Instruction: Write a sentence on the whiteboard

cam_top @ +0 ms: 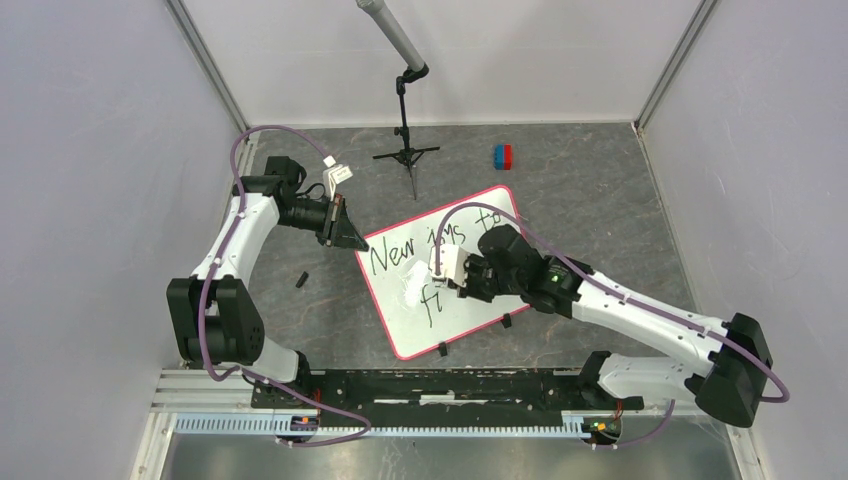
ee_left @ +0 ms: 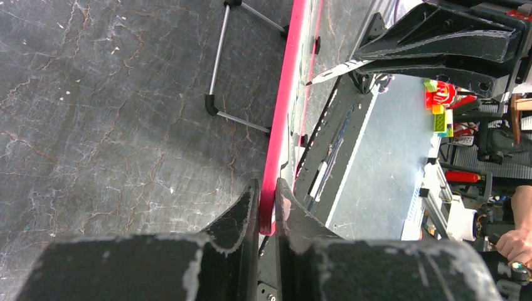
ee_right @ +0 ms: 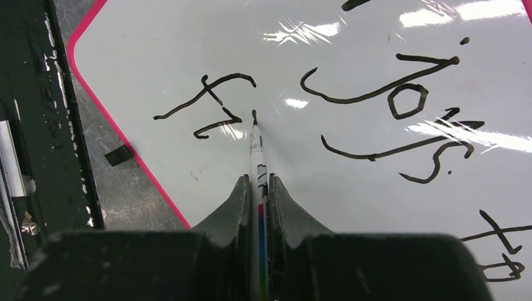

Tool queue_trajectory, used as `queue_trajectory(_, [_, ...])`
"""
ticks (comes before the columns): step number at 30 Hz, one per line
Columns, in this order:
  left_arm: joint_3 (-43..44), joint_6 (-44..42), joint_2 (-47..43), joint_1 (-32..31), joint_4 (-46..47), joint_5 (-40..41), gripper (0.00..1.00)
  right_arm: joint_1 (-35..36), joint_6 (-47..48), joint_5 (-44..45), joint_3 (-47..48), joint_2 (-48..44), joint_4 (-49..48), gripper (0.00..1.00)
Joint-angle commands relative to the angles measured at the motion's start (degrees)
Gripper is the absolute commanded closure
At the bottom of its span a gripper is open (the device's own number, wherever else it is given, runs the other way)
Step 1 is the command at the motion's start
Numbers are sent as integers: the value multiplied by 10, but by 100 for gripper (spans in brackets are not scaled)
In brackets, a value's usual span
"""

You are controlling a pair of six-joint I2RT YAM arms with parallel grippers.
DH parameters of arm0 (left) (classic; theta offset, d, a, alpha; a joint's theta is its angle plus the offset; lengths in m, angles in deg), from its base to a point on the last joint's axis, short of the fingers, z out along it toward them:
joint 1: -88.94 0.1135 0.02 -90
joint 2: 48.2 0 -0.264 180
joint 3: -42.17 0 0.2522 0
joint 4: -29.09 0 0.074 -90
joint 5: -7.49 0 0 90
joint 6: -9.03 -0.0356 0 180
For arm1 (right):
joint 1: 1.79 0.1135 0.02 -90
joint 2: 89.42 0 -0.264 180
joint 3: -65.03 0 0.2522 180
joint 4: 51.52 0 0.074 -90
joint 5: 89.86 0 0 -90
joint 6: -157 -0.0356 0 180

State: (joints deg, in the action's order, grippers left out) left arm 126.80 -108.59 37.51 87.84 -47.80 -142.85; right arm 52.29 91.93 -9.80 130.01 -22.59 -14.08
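The whiteboard (cam_top: 470,318) lies tilted on the grey table, its pink rim (ee_left: 285,106) running up the left wrist view. My left gripper (cam_top: 350,238) (ee_left: 268,188) is shut on the rim at the board's far-left corner. The sentence (cam_top: 400,255) reads "New joys to" in black, with "fi" below it; the right wrist view shows "joys" (ee_right: 408,100) and "fi" (ee_right: 207,106). My right gripper (cam_top: 465,283) (ee_right: 258,182) is shut on a white marker (ee_right: 256,147). The marker's black tip touches the board just right of the "fi".
A black tripod stand (cam_top: 407,150) rises behind the board. A red and blue block (cam_top: 502,155) lies at the back right. A small black piece (cam_top: 301,280) lies left of the board. Black clips (cam_top: 507,321) sit at its near edge, by the arms' rail (cam_top: 440,385).
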Motion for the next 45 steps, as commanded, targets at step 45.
queue_trajectory(45, [1,-10,0,-5,11,31,98,-2,-11,-21,-84,-35,-7,100])
